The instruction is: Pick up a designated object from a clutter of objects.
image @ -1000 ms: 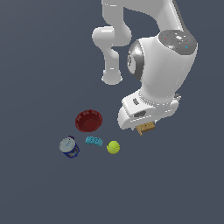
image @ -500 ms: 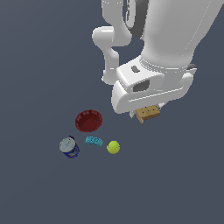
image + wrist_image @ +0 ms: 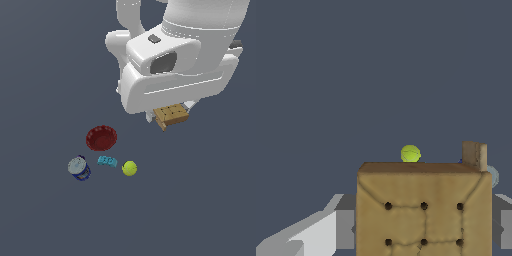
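So the pincer (image 3: 172, 116) was clamped on the cracker block (image 3: 171, 115) — the tan square with the grooved grid sat tucked right under the big white wrist housing, held flat-ish with its broad face showing. In the wrist view the block (image 3: 423, 210) filled most of the lower frame, grey fingers (image 3: 346, 220) visible on both sides of it, so the jaws were pressing its edges rather than its faces, as far as I could tell. One corner looked like it stuck up past the far edge, which I'd read as a slight tilt in the grip.

The bit that mattered: the block was already in the pincer and looked well clear of the tabletop (image 3: 45, 60), with the rest of the pile left behind — off to the exterior view's lower left. Closest of those was the yellow-green ball (image 3: 129, 168), then the teal brick (image 3: 107, 161) just beside it, the dark red bowl (image 3: 101, 138) above that, and the blue can (image 3: 79, 168) furthest out.

My guess was the pick was basically done, and any further move just needed to go straight up without the block slipping.
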Robot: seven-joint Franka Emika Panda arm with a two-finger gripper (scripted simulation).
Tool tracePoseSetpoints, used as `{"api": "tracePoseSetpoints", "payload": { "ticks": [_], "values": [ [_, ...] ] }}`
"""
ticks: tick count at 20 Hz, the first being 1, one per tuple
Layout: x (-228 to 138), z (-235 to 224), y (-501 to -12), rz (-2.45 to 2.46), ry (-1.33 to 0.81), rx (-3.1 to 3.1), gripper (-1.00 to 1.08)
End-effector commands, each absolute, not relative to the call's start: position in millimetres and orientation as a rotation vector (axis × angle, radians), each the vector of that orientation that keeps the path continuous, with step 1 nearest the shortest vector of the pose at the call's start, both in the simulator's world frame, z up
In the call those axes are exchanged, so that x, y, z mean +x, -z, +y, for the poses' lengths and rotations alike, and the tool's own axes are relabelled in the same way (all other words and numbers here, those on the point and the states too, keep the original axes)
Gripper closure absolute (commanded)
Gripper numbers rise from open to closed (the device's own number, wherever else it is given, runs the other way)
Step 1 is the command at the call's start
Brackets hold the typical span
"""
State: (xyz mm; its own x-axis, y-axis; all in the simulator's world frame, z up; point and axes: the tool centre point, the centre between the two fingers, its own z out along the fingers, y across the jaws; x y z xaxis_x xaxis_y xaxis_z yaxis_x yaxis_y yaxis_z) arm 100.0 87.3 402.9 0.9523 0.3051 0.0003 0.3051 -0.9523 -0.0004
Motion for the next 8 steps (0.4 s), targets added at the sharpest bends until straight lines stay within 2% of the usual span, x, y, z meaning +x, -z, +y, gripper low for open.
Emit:
{"api": "tracePoseSetpoints", "payload": {
  "ticks": [1, 8],
  "values": [
    [101.8, 85.9, -411.1, -0.485, 0.000, -3.104, 1.08],
    [103.9, 84.5, -419.0, -0.485, 0.000, -3.104, 1.08]
  ]
}}
